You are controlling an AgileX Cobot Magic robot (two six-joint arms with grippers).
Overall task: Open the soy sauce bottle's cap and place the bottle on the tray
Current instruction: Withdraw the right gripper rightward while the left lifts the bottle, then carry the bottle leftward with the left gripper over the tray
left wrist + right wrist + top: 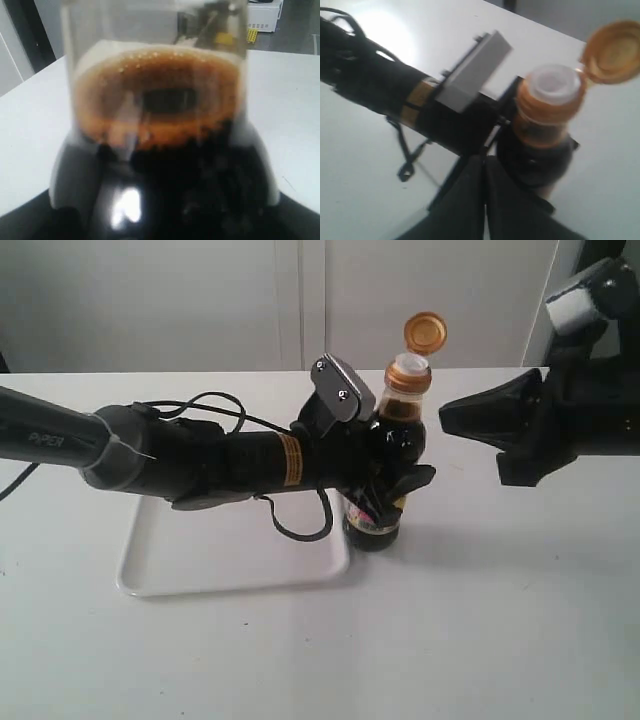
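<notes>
Tray (pixel 200 560) lies on the tabletop (pixel 480 640) beneath my left arm. Left pincer (pixel 385 475) clamps the soy sauce bottle (pixel 395 455), cap (pixel 425 333) flipped open. Right pincer (pixel 484 172) beside it has its fingers pressed together, empty.

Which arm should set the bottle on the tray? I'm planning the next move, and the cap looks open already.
The left gripper: it already grips the soy sauce bottle, right beside the tray. The right gripper is shut, holding nothing, on the bottle's far side.
</notes>
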